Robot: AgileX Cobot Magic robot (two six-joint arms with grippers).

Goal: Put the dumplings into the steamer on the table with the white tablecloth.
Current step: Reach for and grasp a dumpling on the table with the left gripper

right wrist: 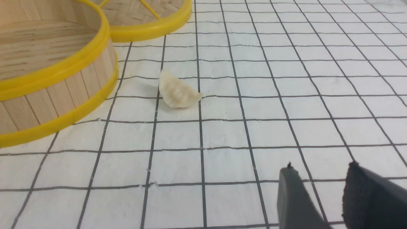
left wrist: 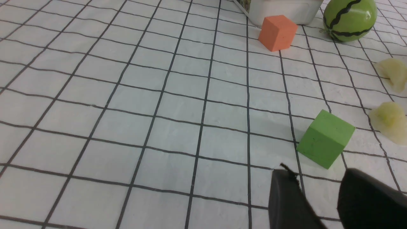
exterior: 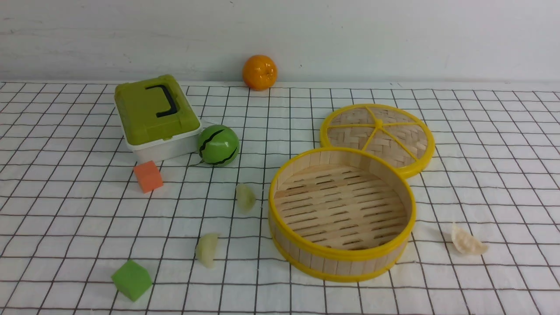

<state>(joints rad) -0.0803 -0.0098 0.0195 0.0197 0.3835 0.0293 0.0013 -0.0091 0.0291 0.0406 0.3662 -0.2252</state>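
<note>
The steamer [exterior: 306, 256] stands empty on the white tablecloth [exterior: 65, 227] right of centre, its rim also in the right wrist view [right wrist: 63, 66]. Two pale yellow-green dumplings [exterior: 245, 197] [exterior: 207, 249] lie left of it; the left wrist view shows them [left wrist: 393, 73] [left wrist: 388, 121] beyond the green cube. A cream-white pleated dumpling [exterior: 468, 241] lies right of the steamer, seen in the right wrist view [right wrist: 177, 90]. My left gripper [left wrist: 318, 175] hangs open over bare cloth near the green cube. My right gripper [right wrist: 321, 168] is open, short of the white dumpling. Neither arm shows in the front view.
A woven lid [exterior: 378, 133] with yellow spokes lies behind the steamer. A green-lidded box [exterior: 153, 116], a watermelon ball [exterior: 218, 145] and an orange [exterior: 260, 72] sit at the back. An orange cube [exterior: 148, 176] and a green cube [exterior: 131, 279] lie on the left.
</note>
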